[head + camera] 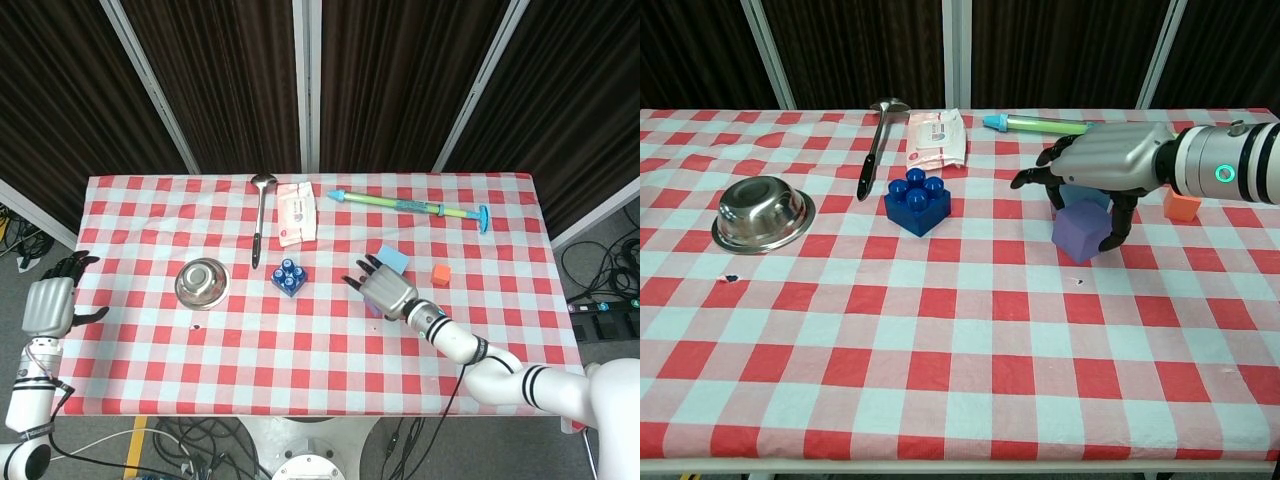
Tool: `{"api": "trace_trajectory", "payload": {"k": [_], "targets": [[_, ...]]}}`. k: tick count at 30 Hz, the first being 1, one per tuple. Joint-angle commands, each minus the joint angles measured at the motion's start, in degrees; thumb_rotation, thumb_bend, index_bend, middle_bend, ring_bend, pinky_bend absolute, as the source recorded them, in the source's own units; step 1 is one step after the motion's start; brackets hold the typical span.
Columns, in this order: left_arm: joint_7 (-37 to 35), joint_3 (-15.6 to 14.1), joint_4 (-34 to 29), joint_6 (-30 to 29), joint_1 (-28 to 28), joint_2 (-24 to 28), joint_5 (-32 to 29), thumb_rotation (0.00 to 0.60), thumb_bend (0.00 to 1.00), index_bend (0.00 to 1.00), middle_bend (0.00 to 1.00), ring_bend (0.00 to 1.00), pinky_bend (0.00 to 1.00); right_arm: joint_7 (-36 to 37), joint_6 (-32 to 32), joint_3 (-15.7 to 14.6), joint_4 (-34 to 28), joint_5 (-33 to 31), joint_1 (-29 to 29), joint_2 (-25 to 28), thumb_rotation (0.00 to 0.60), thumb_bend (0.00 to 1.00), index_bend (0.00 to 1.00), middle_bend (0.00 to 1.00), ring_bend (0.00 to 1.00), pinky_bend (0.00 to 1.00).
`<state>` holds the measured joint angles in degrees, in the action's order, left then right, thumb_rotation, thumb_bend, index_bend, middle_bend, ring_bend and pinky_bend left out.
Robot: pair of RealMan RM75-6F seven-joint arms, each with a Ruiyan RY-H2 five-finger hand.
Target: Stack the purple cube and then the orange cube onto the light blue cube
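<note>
1. The right hand point(1102, 170) arched over the purple cube point(1082, 232), fingers spread and curved down around it; whether they gripped it could not be told
2. Behind the purple cube sat one light blue cube point(393, 258), largely covered by the hand; one orange cube point(1181, 206) stood to its right
3. Left of the purple cube: one blue brick point(917, 200), one steel bowl point(762, 213), one ladle point(876, 143)
4. The left hand point(50, 303) hung empty, fingers apart, beyond the table point(940, 380)

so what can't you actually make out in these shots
- Light blue cube: mostly hidden behind the right hand in the chest view.
- Whether the fingers touch the purple cube: unclear in both views.
- Pink packet: print too small.
- Left hand: outside the chest view.
</note>
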<state>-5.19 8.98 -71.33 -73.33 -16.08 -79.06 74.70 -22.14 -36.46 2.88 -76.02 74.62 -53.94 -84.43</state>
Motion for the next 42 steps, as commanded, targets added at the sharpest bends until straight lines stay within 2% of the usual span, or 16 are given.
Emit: {"api": "trace_trajectory", "payload": {"k": [1, 15, 22, 35, 42], "targets": [[-0.03, 0.01, 0.04, 0.04, -0.02, -0.03, 0.0, 0.6, 0.06, 0.29, 0.26, 0.22, 0.31, 0.24, -0.3, -0.13, 0.28, 0.28, 0.04, -0.2, 0.6, 0.05, 0.04, 0.38, 0.05, 0.0], [-0.09, 0.1, 0.13, 0.42, -0.12, -0.15, -0.18, 0.6, 0.06, 0.29, 0.26, 0.22, 0.31, 1.11, -1.2, -0.12, 1.63, 0.97, -0.21, -1.07, 0.6, 0.09, 0.05, 0.45, 0.1, 0.0], [-0.42, -0.03, 0.23, 0.49, 0.0, -0.04, -0.07, 0.6, 0.06, 0.29, 0.26, 0.22, 0.31, 1.44, -2.89, 0.07, -0.19, 2.14, 0.01, 0.39, 0.6, 0.11, 0.05, 0.47, 0.11, 0.0], [0.18, -0.27, 0.29, 1.04, -0.26, -0.35, 0.03, 0.6, 0.06, 0.29, 0.26, 0.22, 0.31, -1.3, -8.81, 1.99, -12.92, 6.77, 0.28, 13.03, 0.6, 0.11, 0.06, 0.47, 0.12, 0.0], [0.59, -0.38, 0.05, 1.07, -0.35, -0.42, 0.18, 0.6, 0.06, 0.29, 0.26, 0.22, 0.31, 2.1, -8.78, 1.82, -12.9, 9.68, 0.06, 16.97, 0.6, 0.11, 0.06, 0.47, 0.12, 0.0]]}}
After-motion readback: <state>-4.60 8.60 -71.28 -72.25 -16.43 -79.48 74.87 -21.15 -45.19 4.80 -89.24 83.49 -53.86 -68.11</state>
